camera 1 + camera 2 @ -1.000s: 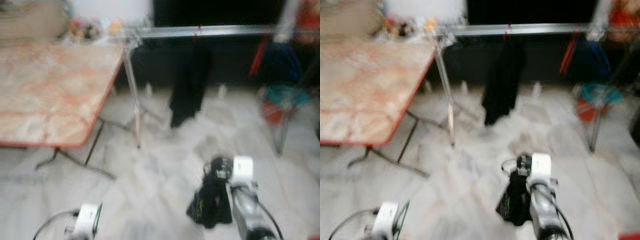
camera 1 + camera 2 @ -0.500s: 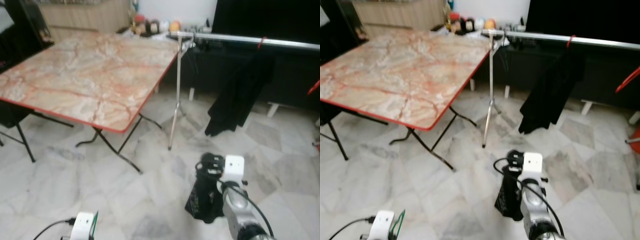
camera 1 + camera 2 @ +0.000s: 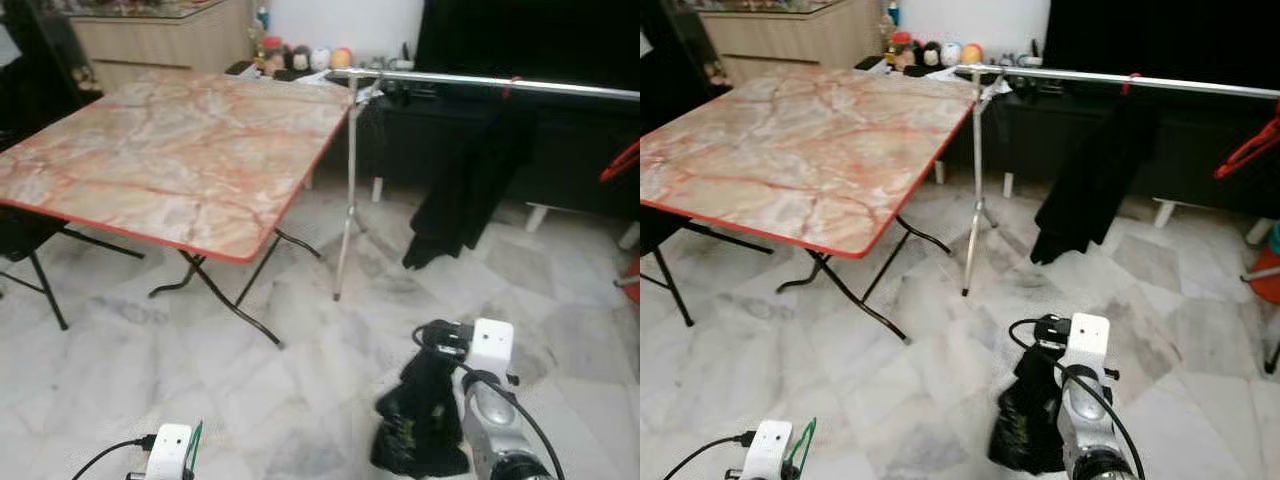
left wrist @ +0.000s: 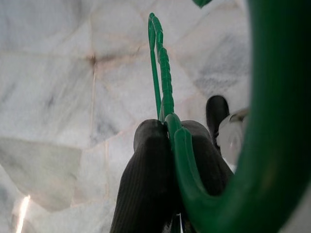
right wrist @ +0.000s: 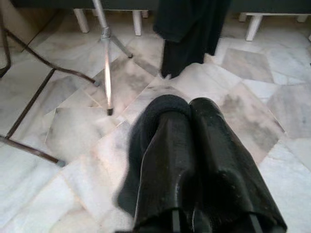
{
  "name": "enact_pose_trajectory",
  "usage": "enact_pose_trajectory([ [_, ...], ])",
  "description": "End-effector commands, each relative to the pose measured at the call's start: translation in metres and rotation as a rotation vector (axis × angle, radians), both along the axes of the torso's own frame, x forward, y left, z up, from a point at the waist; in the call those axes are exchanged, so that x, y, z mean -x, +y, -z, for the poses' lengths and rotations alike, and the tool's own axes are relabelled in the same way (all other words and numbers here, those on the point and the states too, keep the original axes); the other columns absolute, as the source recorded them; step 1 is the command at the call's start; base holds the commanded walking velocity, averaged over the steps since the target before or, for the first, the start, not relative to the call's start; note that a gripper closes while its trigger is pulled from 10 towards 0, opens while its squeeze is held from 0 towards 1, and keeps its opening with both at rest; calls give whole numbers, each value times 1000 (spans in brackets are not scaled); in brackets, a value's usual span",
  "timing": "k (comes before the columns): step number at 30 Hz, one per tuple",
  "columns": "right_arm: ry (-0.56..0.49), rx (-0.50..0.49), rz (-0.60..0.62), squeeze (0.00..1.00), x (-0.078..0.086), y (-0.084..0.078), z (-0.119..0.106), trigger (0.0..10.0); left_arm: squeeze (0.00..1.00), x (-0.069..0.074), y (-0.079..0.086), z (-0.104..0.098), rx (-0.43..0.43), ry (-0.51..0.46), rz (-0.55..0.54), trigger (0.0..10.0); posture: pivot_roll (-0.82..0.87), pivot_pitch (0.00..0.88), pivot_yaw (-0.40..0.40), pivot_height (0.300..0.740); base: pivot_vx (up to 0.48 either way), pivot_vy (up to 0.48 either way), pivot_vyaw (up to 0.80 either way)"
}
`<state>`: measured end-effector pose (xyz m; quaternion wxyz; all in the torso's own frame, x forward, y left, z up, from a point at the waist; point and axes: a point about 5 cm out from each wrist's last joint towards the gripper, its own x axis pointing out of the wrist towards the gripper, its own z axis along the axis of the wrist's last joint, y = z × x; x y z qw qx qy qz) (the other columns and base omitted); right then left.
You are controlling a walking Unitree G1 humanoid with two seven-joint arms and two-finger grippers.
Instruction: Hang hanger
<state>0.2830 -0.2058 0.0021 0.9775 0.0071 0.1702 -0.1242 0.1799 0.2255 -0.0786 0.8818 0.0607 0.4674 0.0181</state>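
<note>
**Hanger in hand, rail some way off**

Since half a second ago the head camera has swung slightly, the rail (image 3: 500, 82) sitting further left in view; the right gripper (image 5: 187, 145) sits about as high as before, fingers pressed together on nothing. Left gripper (image 4: 167, 141) fingers are clamped on the green hanger (image 4: 163, 77), a thin ribbed plastic hook, low over the marble floor (image 3: 300, 400). Grasp done; approach and hooking remain. A black garment (image 3: 460, 190) drapes from the metal rail beside the marble-patterned table (image 3: 170, 160).

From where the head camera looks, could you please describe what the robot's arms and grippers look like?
The right arm is silver, with a white box at the wrist and a black cable looping along it. The right gripper has two long, rounded black fingers. The left arm shows a white wrist box and black cable; the left gripper fingers look finely ribbed.
</note>
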Motion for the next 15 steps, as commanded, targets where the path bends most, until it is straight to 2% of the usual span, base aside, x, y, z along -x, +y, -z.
enact_pose_trajectory([
  [1, -27, -33, 0, 0, -6, 4, -5, 10000, 0, 5, 4, 2, -9, 26, -10, 10000, 77, 0, 26, 740, 0, 368, -500],
  [5, -36, -14, -17, 0, -8, 6, -8, 10000, 0, 6, 4, 2, -9, 29, -9, 10000, 75, 0, 27, 740, 0, 370, -800],
  [15, -54, -15, -20, 0, -8, 9, -8, 10000, 0, 8, 4, 3, -10, 37, 0, 10000, 75, 0, 29, 740, 0, 370, 0],
])
